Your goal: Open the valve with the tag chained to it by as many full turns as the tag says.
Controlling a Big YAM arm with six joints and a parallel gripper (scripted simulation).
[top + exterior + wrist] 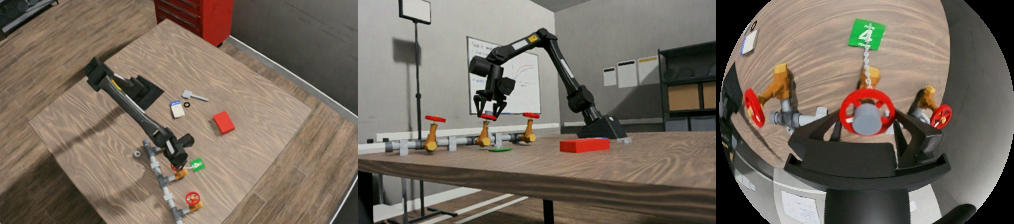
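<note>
A grey pipe point(155, 167) point(462, 140) carries three brass valves with red handwheels. The middle valve's handwheel point(174, 168) point(488, 116) point(852, 106) has a chain running to a green tag point(197, 165) point(500, 150) point(866, 34) that reads 4. My gripper point(177, 165) point(489, 113) point(867, 112) points straight down and is shut on that handwheel, one finger on each side of its rim. The near valve point(189, 194) point(435, 118) point(753, 107) stands free. The far valve point(531, 115) point(942, 116) is hidden under my arm in the overhead view.
A red block point(223, 122) point(584, 145), a grey key point(194, 95), a small black ring point(187, 105), a blue-and-white card box point(177, 109) and a grey nut point(135, 153) lie on the table. A red tool cabinet point(195, 16) stands beyond the far edge.
</note>
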